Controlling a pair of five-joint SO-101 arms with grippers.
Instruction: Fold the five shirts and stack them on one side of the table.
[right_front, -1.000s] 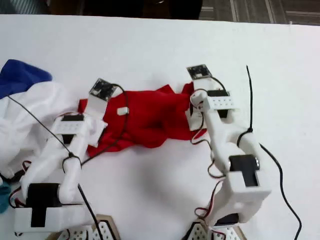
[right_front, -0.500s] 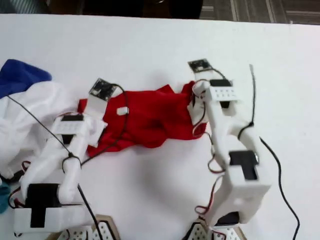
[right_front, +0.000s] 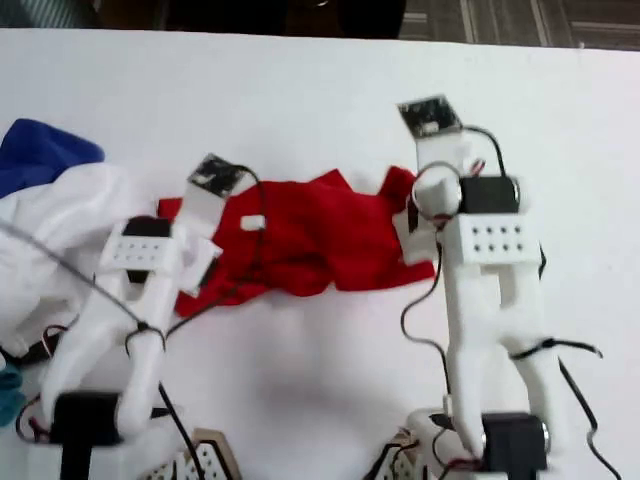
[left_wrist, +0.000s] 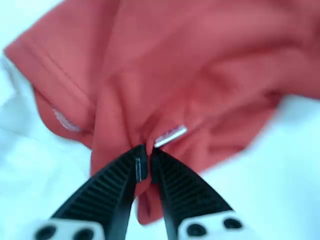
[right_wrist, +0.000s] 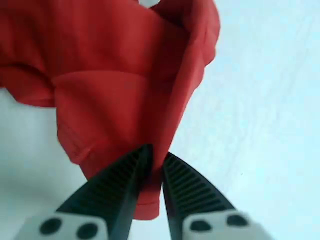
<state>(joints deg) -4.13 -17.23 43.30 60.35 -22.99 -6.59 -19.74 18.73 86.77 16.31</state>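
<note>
A crumpled red shirt (right_front: 310, 235) lies across the middle of the white table (right_front: 300, 90). My left gripper (right_front: 215, 245) is shut on the shirt's left part; its wrist view shows the black jaws pinching a fold of red shirt (left_wrist: 200, 65) beside a small white label (left_wrist: 170, 135). My right gripper (right_front: 415, 215) is shut on the shirt's right edge, and the red shirt (right_wrist: 115, 85) rises in a ridge from between the jaws. The cloth is stretched between the two grippers.
A heap of white cloth (right_front: 60, 230) with a blue shirt (right_front: 40, 150) on top lies at the table's left edge. A bit of teal cloth (right_front: 8, 390) shows at the lower left. Black cables trail from both arms.
Both arms have risen toward the camera with the red shirt held. The right gripper has shifted right and up the table, drawing the shirt's right edge outward.
</note>
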